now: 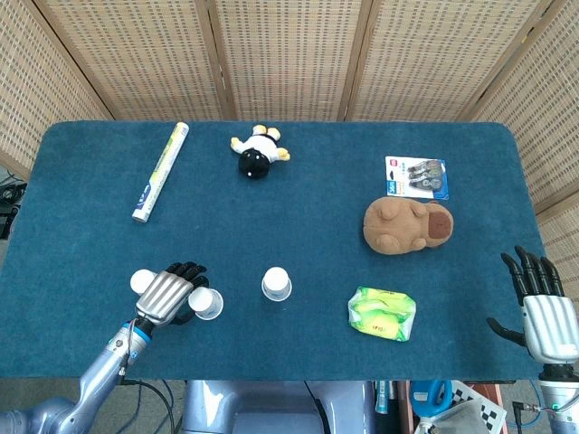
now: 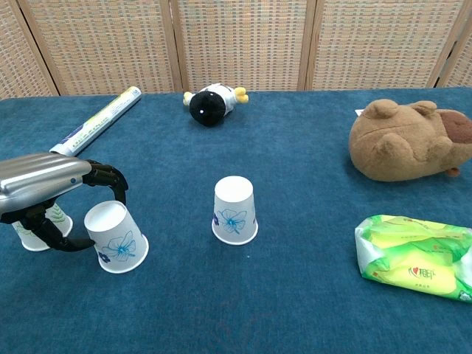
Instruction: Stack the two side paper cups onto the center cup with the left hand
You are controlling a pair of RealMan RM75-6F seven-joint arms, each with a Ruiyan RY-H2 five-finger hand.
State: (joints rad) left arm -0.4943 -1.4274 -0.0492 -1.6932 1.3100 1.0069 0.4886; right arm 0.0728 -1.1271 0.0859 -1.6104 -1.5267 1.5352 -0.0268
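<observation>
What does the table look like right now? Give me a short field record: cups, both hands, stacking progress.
cups: three, all upside down, none stacked
center cup: stands alone
middle-left cup: left hand arched over it, fingers by its rim; grip not clear
far-left cup: behind the left hand, partly hidden
right hand: open, at the table's right edge, holding nothing
stacking: not begun

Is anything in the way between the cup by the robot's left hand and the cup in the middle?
No. Only bare blue table shows between the left hand's cup and the center cup. The left hand arches over its cup, and the other side cup sits behind it, farther left.
</observation>
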